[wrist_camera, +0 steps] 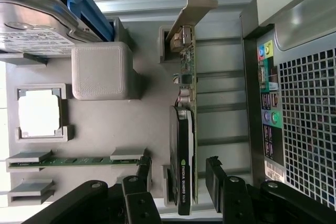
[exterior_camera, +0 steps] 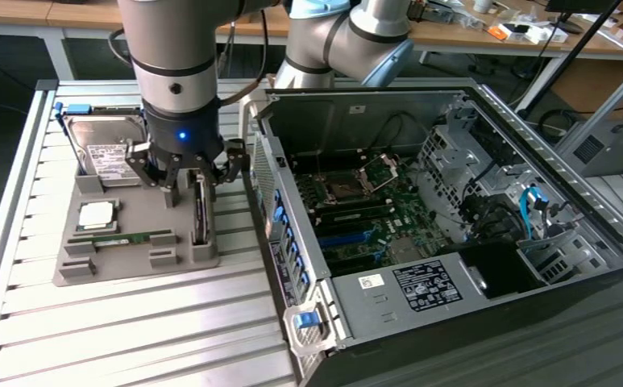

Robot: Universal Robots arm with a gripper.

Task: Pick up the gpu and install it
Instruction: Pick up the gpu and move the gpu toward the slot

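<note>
- My hand (exterior_camera: 188,190) (wrist_camera: 178,172) hangs wide open, one finger on each side of the gpu (exterior_camera: 199,211) (wrist_camera: 184,129).
- The gpu stands on edge in a slot of the grey tray (exterior_camera: 128,268) (wrist_camera: 131,119), which also holds a hard drive (exterior_camera: 101,141) (wrist_camera: 37,30), a processor (exterior_camera: 96,213) (wrist_camera: 38,113) and a memory stick (exterior_camera: 118,239) (wrist_camera: 73,161).
- The computer case (exterior_camera: 343,113) lies open beside the tray.

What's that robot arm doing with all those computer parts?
The robot arm is going for the graphics card. The card stands on its edge in a grey holder on the table, next to a hard drive and a memory stick. The gripper is down over the card, open, with a finger on each side. The card has not been lifted yet. The open computer case sits beside the holder.
</note>
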